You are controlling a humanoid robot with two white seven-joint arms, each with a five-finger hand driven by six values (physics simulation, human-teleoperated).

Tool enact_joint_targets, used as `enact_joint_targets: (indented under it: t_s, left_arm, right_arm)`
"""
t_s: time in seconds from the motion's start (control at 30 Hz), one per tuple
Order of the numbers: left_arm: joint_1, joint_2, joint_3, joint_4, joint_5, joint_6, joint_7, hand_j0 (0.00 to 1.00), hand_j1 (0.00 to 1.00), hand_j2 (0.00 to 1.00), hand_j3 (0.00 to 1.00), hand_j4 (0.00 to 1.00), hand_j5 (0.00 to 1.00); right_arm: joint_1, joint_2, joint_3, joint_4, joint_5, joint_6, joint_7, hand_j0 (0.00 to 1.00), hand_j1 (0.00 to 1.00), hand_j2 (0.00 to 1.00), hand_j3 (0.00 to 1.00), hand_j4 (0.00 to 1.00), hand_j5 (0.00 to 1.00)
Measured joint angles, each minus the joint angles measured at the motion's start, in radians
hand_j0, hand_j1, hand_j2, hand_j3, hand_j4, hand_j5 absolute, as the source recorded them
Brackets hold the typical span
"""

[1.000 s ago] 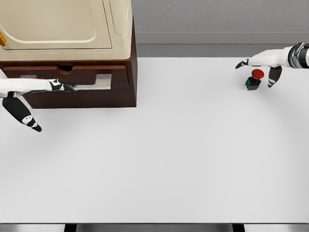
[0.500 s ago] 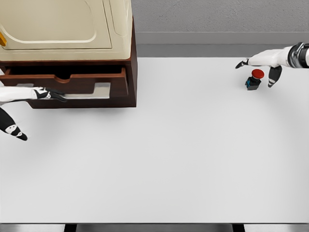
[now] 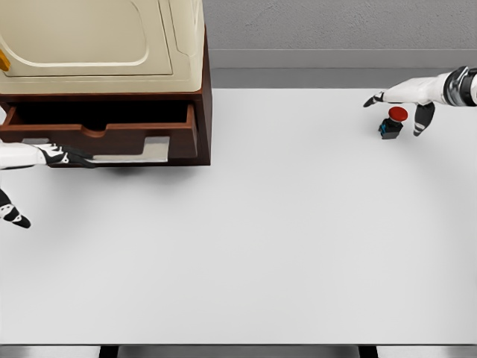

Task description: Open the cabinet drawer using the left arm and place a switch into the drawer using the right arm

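Note:
The brown wooden cabinet (image 3: 203,112) stands at the table's far left. Its drawer (image 3: 141,136) is pulled partly out, showing a dark gap behind its front. My left hand (image 3: 63,157) comes in at the left edge, with fingers hooked on the pale drawer handle (image 3: 127,154) and thumb spread low. The switch (image 3: 391,124), a black body with a red round button, stands at the far right of the table. Just above it hovers my right hand (image 3: 399,104), open, its fingers spread on either side of the switch without holding it.
A cream-coloured appliance (image 3: 89,37) sits on top of the cabinet. The white table (image 3: 261,239) stretches wide between cabinet and switch. A grey wall runs behind the table's far edge.
My left hand has drawn back toward the left edge, and the drawer has slid further out with it. The right hand and the switch have stayed put.

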Motion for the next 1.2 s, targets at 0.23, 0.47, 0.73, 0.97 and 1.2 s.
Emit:
enact_joint_targets:
  t_s: [0.23, 0.47, 0.73, 0.97, 1.2]
  left_arm:
    - [0.014, 0.021, -0.004, 0.001, -0.002, -0.054, 0.001, 1.0, 1.0, 1.0, 1.0, 1.0, 1.0]
    - [0.02, 0.044, -0.007, 0.001, -0.004, -0.107, 0.001, 1.0, 1.0, 1.0, 1.0, 1.0, 1.0]
    - [0.02, 0.085, -0.027, 0.001, -0.005, -0.183, 0.0, 1.0, 1.0, 1.0, 1.0, 1.0, 1.0]
    - [0.02, 0.102, -0.032, 0.002, -0.011, -0.218, 0.001, 1.0, 1.0, 1.0, 1.0, 1.0, 1.0]
    - [0.005, 0.111, -0.029, 0.0, 0.022, -0.223, 0.001, 1.0, 1.0, 1.0, 1.0, 1.0, 1.0]
  right_arm:
    - [0.0, 0.001, 0.0, 0.01, 0.005, 0.0, 0.0, 1.0, 1.0, 1.0, 1.0, 1.0, 1.0]
    - [0.002, 0.005, 0.001, 0.015, 0.005, 0.0, 0.0, 1.0, 1.0, 1.0, 1.0, 1.0, 1.0]
    - [0.002, 0.007, 0.002, 0.017, 0.005, 0.0, 0.0, 1.0, 1.0, 1.0, 1.0, 1.0, 1.0]
    - [0.002, 0.007, 0.002, 0.017, 0.005, 0.0, 0.0, 1.0, 1.0, 1.0, 1.0, 1.0, 1.0]
    - [0.002, 0.008, 0.002, 0.018, 0.005, 0.0, 0.0, 1.0, 1.0, 1.0, 1.0, 1.0, 1.0]
